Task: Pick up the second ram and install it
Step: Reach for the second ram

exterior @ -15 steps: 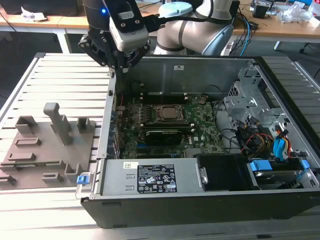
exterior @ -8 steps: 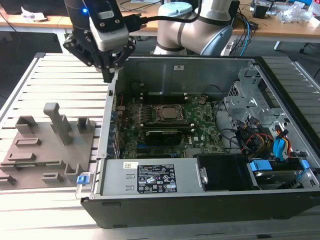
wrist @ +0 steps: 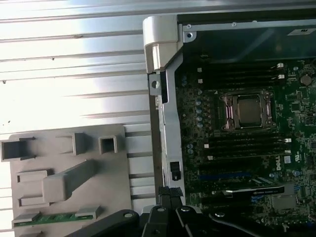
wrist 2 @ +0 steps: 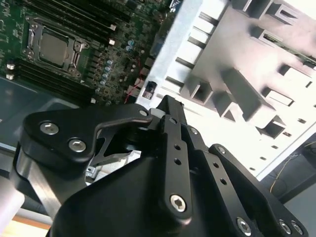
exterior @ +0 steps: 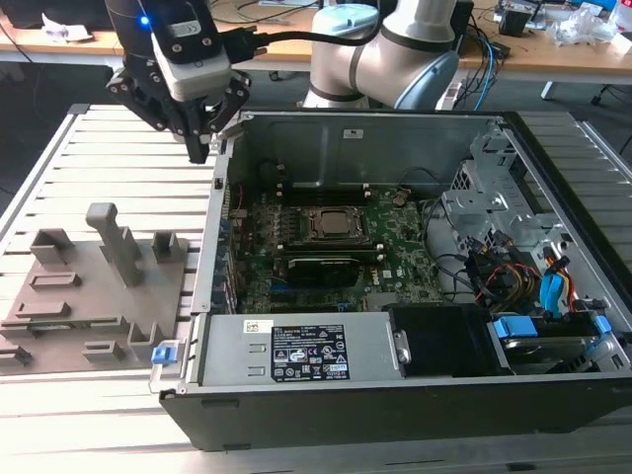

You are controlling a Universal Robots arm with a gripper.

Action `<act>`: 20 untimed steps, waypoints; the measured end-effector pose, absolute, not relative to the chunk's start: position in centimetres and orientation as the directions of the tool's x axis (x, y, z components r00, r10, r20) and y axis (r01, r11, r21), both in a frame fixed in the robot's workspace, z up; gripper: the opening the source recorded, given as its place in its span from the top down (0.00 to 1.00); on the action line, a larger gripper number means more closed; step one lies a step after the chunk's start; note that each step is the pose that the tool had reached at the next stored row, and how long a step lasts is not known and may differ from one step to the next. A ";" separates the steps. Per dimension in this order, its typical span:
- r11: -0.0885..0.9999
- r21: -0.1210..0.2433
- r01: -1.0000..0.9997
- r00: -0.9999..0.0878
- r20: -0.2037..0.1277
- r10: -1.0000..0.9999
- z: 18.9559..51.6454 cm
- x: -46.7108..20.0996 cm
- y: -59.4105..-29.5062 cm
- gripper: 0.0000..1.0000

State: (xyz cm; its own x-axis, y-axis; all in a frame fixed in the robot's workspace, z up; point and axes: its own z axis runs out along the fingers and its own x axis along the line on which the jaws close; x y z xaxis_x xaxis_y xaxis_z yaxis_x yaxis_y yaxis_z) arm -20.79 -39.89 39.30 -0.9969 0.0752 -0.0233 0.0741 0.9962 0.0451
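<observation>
step: pick phase, not yet begun by my read. Nothing is gripped and the stick is not yet lifted.
gripper (exterior: 202,148): jaws drawn close together with nothing between them. It hangs high over the line where the tray meets the case wall, tips pointing down.
ram stick (wrist: 54,217): thin green strip standing on its long edge in end holders along one edge of the grey tray (wrist: 98,182), near the long raised block (wrist: 64,180).
gap: gripper and stick are well apart. The stick sits out on the tray and the gripper is up by the case.
case wall (exterior: 212,257): upright metal side standing between tray and board. The case is open on top.
board (wrist: 197,123): square socket (wrist: 247,109) mid-board, with long dark slots (wrist: 242,145) running on both sides of it. Cannot tell which slots are filled.
install: not started, since the stick is not at the board.
pick calls for (judgement): jaws opened wider than the stick is thick, wrist turned so the pads face its two long flat sides, a centred grip and a straight lift out of the holders.
watch: the raised blocks sit close to the stick, so there is little room for the fingers. The stick is thin, so an off-centre grip would likely tilt it.
seating calls for (judgement): the stick parallel to a free slot and clear over the case wall.
</observation>
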 end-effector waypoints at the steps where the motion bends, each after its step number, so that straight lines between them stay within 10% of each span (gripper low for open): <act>1: 0.996 0.045 0.074 -0.997 -0.023 0.075 39.3 -21.0 -39.9 0.89; 20: 0.996 0.045 0.074 -0.997 -0.023 0.075 39.2 -28.2 -39.9 0.89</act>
State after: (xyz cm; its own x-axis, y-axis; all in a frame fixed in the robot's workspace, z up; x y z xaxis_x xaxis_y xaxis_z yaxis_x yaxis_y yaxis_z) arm -28.16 -39.88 39.21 -0.9969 0.0753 -0.0233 0.0742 0.9962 0.0451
